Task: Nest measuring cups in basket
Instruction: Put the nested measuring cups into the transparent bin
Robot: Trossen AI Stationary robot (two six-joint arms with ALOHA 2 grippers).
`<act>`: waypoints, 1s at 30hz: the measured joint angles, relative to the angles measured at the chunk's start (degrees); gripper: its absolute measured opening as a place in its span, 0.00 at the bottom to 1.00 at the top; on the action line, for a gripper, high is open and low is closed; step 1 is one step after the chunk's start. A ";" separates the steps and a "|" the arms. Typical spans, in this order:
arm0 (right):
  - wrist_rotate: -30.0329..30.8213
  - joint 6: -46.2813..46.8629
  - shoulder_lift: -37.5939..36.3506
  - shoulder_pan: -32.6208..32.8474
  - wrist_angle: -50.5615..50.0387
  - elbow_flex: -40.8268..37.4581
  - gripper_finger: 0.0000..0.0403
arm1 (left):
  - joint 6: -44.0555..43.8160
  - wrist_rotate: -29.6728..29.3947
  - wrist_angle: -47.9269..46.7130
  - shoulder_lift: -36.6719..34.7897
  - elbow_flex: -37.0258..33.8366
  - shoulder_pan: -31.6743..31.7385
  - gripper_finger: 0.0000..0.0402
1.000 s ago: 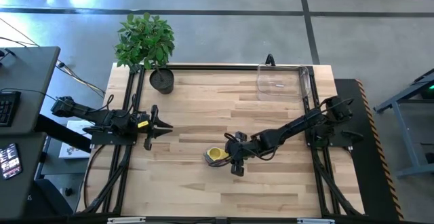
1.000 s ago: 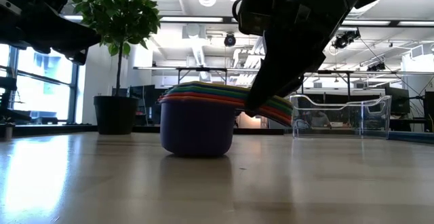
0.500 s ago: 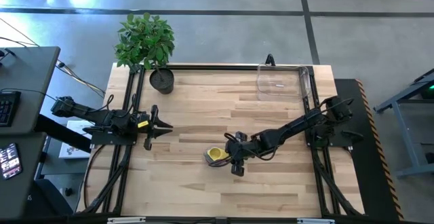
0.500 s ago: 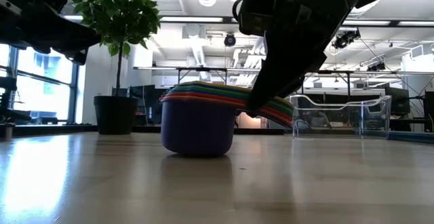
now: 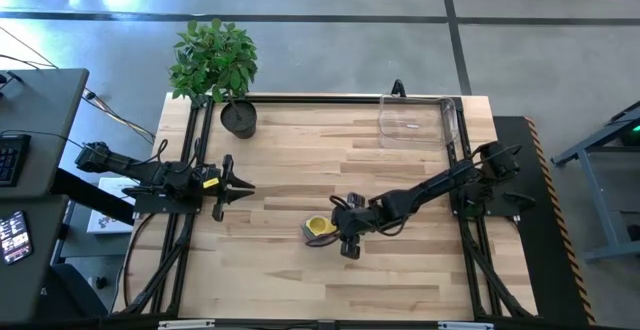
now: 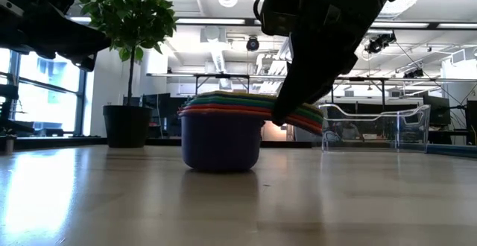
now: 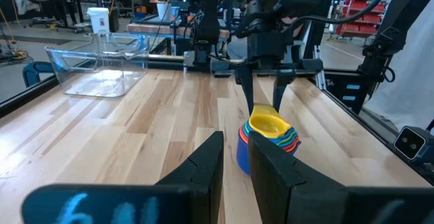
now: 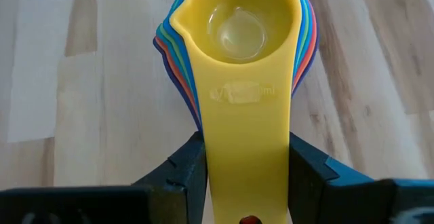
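The measuring cups (image 5: 320, 228) sit nested in one stack, yellow on top and a blue-purple one at the bottom (image 6: 220, 138), resting on the table at mid-table. Their handles fan out toward my right gripper (image 8: 244, 149), which is shut on them. In the left wrist view the stack (image 7: 268, 139) shows ahead with the right arm behind it. The clear basket (image 5: 415, 120) stands on the table near the far right corner. My left gripper (image 5: 240, 186) waits shut by the left edge, touching nothing. My right gripper pinches the yellow top cup's handle (image 8: 244, 136) between its two fingers, one finger (image 8: 193, 163) on each long edge. It comes from the table's right, slanting down, along the handle. The stack stands upright with its bottom cup on the table.
A black pot with a green plant (image 5: 238, 118) stands at the far left corner. The basket (image 6: 376, 127) shows beyond the stack in the low view. Bare wood lies between the stack and the basket, and black frame rails run along the table's sides.
My right gripper has moved slightly toward the table's right, and the stack of cups has slid that way with it, staying on the table.
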 joint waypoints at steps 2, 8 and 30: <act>0.31 -0.77 0.00 0.06 -1.41 0.89 0.32 | 0.00 -0.01 0.00 0.00 0.00 -0.02 0.15; 0.75 -0.82 0.00 0.33 -1.56 1.38 0.32 | 0.00 0.00 0.00 0.00 0.00 -0.01 0.15; -0.80 0.79 0.00 0.45 -2.25 1.41 0.36 | 0.00 0.00 0.00 0.00 0.00 -0.02 0.15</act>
